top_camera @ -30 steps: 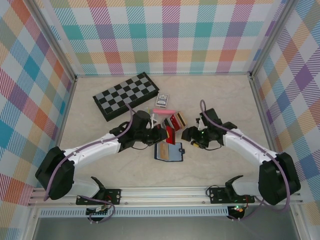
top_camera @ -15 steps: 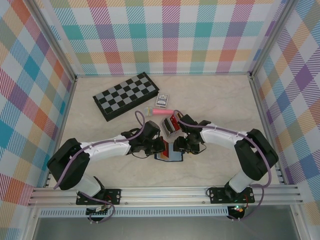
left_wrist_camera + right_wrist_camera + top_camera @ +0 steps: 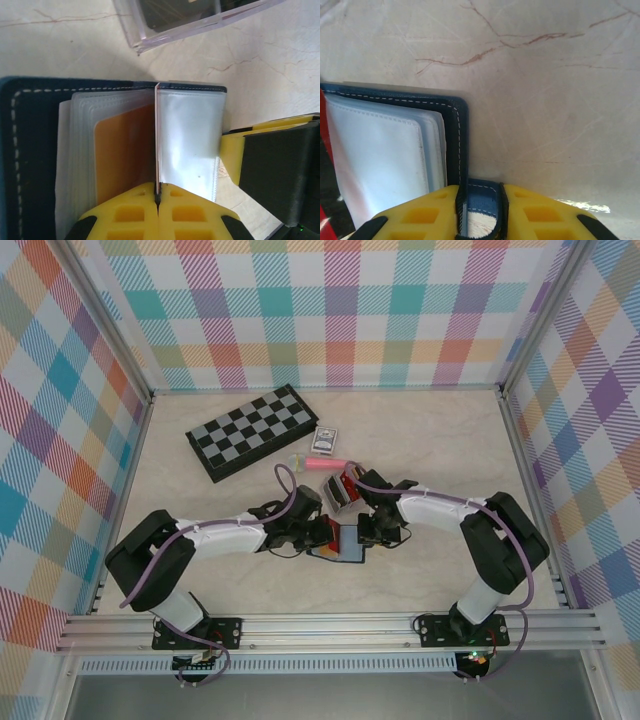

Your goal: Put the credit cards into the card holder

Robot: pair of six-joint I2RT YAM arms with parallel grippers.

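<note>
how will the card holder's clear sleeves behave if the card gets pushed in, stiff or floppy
Likely floppy: the clear sleeves look thin and fan loosely from the card holder, so they may buckle. Their glossy surface probably lets the card slide easily.

"How many of each?"
"One navy-blue folding wallet (image 3: 347,545), one black-and-grey chequered folding board (image 3: 252,430), one blue-patterned card pack (image 3: 325,439), one clear plastic box (image 3: 339,490), one pink stick (image 3: 322,464)."
"Loose cards?"
"One orange plastic card (image 3: 122,155), one red plastic card (image 3: 156,140)."

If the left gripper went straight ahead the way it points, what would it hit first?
Probably the open card holder just below the fingertips, though depth is unclear.
</note>
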